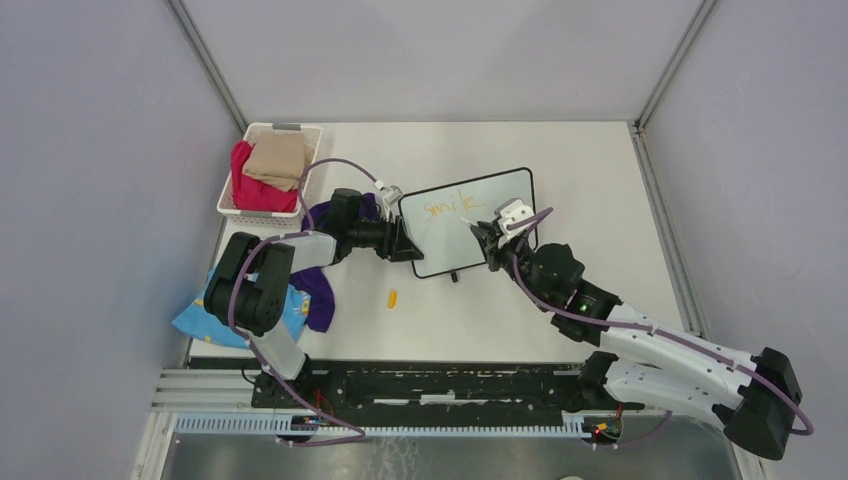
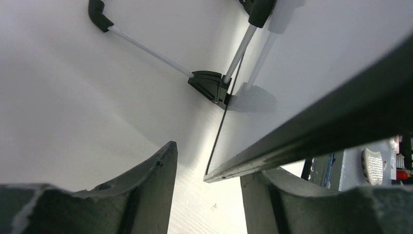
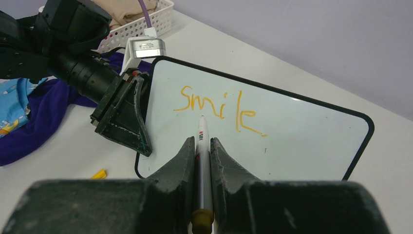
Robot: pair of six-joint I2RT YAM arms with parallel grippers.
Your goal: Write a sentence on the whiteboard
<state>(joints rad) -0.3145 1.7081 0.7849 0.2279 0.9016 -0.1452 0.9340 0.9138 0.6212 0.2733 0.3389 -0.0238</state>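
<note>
Roughly at the middle of the table (image 1: 600,180) the whiteboard (image 1: 440,250) is found, set askew. Its left edge is straddled by the left gripper (image 1: 407,240), whose jaws are seen parted, not clamped on the frame. A pen (image 3: 202,129) is pinched fast by the right gripper (image 3: 199,146), its tip aimed just under the letters. Of the sentence (image 3: 216,105), only "smile" has been written, in orange; the rest is judged outstanding, with bare board left below for it.

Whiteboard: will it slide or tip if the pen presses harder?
Likely slides: the whiteboard rests on small feet on a smooth table. Left jaws straddle its edge with a gap, so bracing seems weak. Thin frame suggests light, stiff.
</note>
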